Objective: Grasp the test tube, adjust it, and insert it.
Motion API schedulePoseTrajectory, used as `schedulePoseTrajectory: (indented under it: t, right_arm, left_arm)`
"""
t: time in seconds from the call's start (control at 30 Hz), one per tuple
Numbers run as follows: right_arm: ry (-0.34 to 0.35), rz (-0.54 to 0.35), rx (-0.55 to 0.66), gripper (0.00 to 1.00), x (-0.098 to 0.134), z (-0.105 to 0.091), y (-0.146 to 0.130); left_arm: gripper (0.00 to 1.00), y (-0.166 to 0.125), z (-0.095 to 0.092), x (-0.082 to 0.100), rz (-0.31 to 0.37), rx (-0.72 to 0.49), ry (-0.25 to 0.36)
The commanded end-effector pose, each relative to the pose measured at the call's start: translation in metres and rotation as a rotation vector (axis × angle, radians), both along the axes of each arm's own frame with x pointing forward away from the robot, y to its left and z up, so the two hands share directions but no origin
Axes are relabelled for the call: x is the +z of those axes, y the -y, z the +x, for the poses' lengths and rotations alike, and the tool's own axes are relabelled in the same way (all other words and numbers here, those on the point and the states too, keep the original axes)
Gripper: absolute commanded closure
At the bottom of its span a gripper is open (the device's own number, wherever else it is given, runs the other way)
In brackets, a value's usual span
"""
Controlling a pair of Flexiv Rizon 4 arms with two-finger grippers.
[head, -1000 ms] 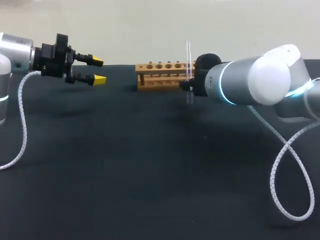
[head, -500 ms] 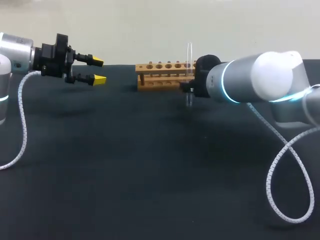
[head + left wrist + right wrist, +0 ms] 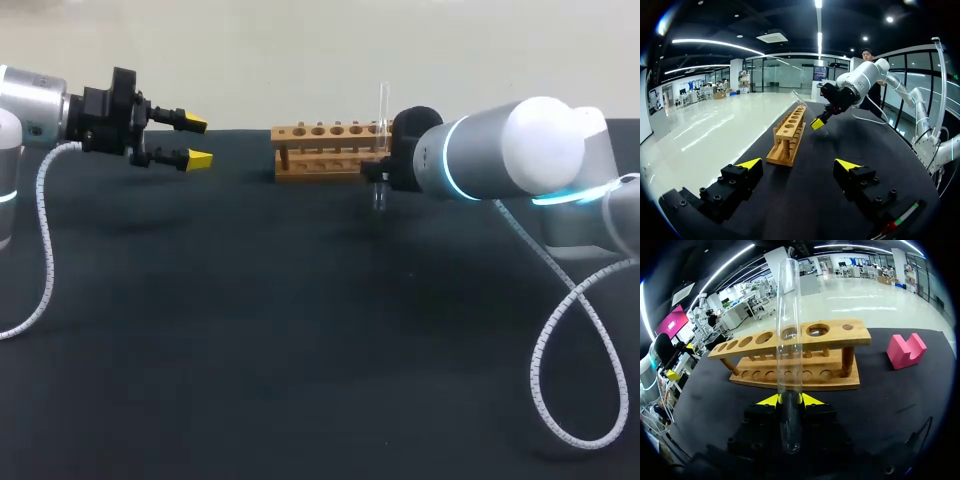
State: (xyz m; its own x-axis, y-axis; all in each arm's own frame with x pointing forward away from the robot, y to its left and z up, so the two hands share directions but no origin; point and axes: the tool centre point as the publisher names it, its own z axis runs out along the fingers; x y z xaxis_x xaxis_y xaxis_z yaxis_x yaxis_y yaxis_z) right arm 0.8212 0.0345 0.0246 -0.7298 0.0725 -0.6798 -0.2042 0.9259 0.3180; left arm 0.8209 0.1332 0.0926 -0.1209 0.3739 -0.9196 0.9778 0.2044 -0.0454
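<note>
While the right gripper (image 3: 789,399) stays clamped low on the upright tube (image 3: 789,330), it has edged toward the right end of the rack (image 3: 840,340) over the last second. The tube hangs just before the holes, so it likely still needs lifting. The left gripper (image 3: 797,165) waits wide open, well apart.

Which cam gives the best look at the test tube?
Right wrist view: the test tube stands large and upright, gripped in the right gripper, before the rack. Head view shows a thin faint line; left wrist view only a small distant glimpse.
</note>
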Motion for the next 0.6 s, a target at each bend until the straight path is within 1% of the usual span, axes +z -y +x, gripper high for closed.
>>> schedulePoseTrajectory:
  t: [0.03,0.4,0.6]
  right_arm:
    - [0.032,-0.018,-0.043,1.0,0.01,-0.015,0.005]
    - [0.106,-0.026,-0.155,1.0,0.04,-0.043,0.021]
    - [0.138,-0.037,-0.192,1.0,0.056,-0.059,0.029]
  left_arm:
    - [0.0,0.0,0.0,-0.001,-0.002,0.0,0.003]
    - [0.0,0.0,0.0,-0.001,-0.002,0.0,0.003]
    - [0.0,0.0,0.0,-0.001,-0.002,0.0,0.003]
